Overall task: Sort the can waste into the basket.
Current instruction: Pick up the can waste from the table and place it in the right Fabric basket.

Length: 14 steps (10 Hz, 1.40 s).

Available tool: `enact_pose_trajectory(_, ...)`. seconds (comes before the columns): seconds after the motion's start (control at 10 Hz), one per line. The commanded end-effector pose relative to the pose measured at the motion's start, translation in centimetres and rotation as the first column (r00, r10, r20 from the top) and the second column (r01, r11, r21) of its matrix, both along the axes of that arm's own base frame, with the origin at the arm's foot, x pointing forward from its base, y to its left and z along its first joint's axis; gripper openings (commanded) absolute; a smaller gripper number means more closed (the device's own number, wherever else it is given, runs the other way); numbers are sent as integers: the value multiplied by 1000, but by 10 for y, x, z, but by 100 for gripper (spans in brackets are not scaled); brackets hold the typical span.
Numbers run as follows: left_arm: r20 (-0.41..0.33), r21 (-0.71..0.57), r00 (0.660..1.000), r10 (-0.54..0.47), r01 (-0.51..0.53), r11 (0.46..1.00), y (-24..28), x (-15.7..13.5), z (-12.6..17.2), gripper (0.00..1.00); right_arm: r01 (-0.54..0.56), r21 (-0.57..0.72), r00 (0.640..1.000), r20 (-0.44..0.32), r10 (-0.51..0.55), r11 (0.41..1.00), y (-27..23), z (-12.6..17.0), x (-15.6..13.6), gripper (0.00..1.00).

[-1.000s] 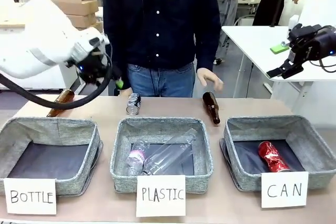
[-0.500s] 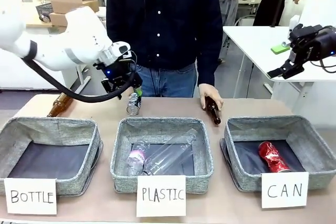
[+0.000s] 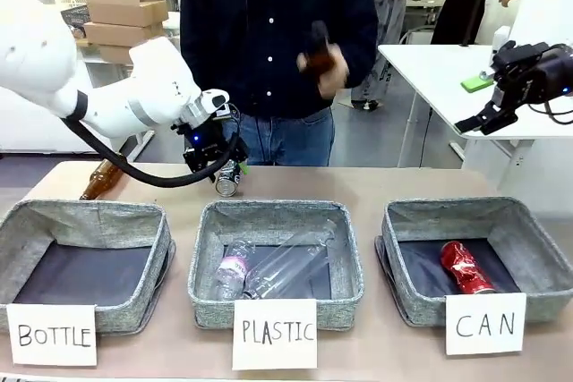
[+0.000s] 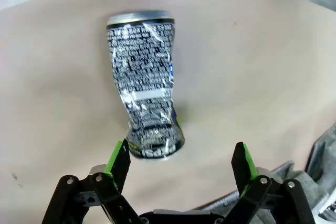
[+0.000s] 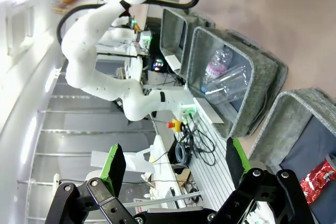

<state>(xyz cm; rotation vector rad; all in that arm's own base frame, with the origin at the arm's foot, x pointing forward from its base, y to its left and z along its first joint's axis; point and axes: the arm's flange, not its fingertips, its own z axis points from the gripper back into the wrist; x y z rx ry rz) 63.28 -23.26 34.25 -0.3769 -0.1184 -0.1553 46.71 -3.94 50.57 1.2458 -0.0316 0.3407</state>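
Can: silver can (image 4: 146,85) lies on counter (image 4: 252,77) just ahead of left claw (image 4: 181,150), long axis pointing away.
Claw: wide open, empty.

Silver can (image 3: 228,188) half hidden behind left claw (image 3: 218,168), person's hand (image 3: 326,71) and raised bottle (image 3: 317,41) blurred, red can (image 5: 319,181) cut by right wrist picture's edge

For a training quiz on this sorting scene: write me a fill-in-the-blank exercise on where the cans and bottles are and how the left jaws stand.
1. The red can lies in the basket whose card reads ____.
2. The left gripper hangs over the silver can, its jaws ____.
3. The person's hand holds up a brown ____.
4. The clear plastic bottles lie in the middle basket, whose card reads ____.
Missing words: CAN; open; bottle; PLASTIC.
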Motion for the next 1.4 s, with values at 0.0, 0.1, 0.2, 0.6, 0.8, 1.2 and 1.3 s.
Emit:
enact_pose_trajectory(0.0, 39, 51, 998, 43, -45, 998, -4, 11, -3, 100, -16, -1, 1000, 21, 16, 1000, -2, 2, -1, 100)
enact_pose_trajectory(0.1, 59, 82, 997, 43, -48, 995, -5, 12, -9, 100, -16, -1, 1000, 21, 16, 1000, -2, 2, -1, 100)
enact_pose_trajectory(0.2, 62, 104, 997, 45, -52, 993, -6, 14, -14, 100, -16, -1, 1000, 21, 16, 1000, -2, 2, -1, 100)
enact_pose_trajectory(0.6, 100, 144, 994, 43, -57, 988, -9, 14, -19, 40, -16, -1, 1000, 21, 16, 1000, -2, 2, -1, 100)
enact_pose_trajectory(0.8, 106, 169, 993, 53, -70, 983, -8, 14, -23, 0, -16, -1, 1000, 21, 16, 1000, -2, 2, -1, 100)
enact_pose_trajectory(1.2, 130, 184, 990, 56, -80, 980, -4, 15, -21, 0, -16, -1, 1000, 21, 16, 1000, -2, 2, -1, 100)
enact_pose_trajectory(1.3, 134, 172, 989, 54, -77, 982, -3, 13, -16, 0, -16, -1, 1000, 21, 16, 1000, -2, 2, -1, 100)
